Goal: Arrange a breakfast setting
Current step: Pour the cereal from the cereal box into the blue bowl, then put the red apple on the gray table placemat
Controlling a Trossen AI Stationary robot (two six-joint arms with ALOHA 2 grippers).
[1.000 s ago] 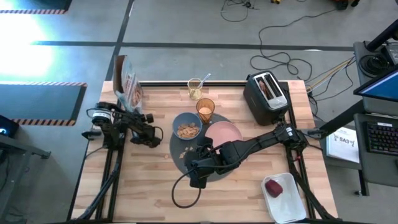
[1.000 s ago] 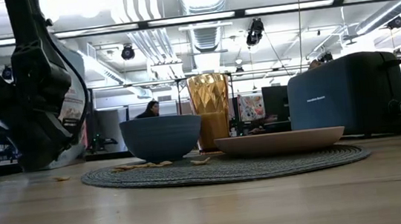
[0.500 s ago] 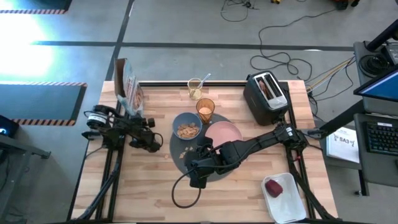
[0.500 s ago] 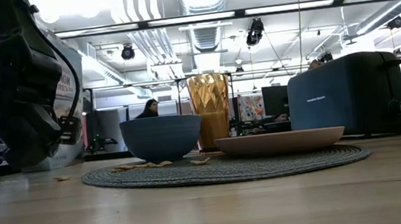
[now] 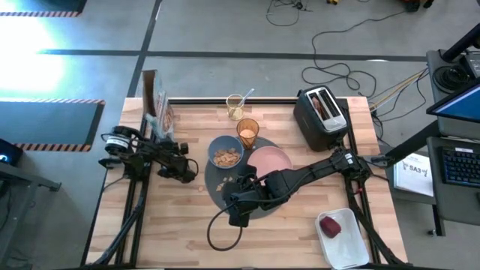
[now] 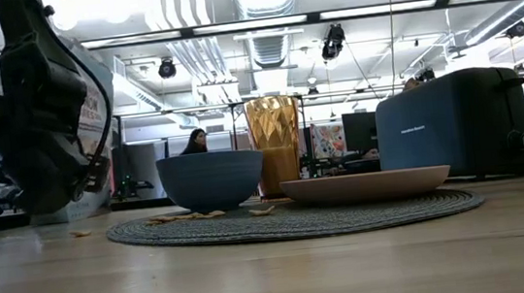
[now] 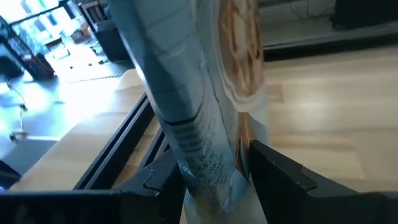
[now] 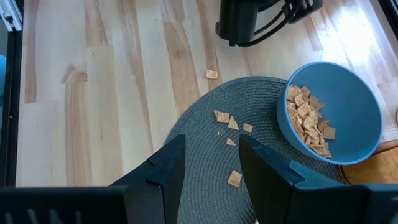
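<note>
Cereal bag (image 7: pixel 205 93) top and bottom cut off.

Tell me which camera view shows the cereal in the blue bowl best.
The right wrist view: it looks down into the blue bowl, so the cereal is clear. The high view shows it smaller. The low view shows only the bowl's side. The left wrist view misses it.

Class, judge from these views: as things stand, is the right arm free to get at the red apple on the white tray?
Probably yes. The right end effector hovers empty over the mat, and the apple lies uncovered on the tray on that arm's side, with bare table between.
</note>
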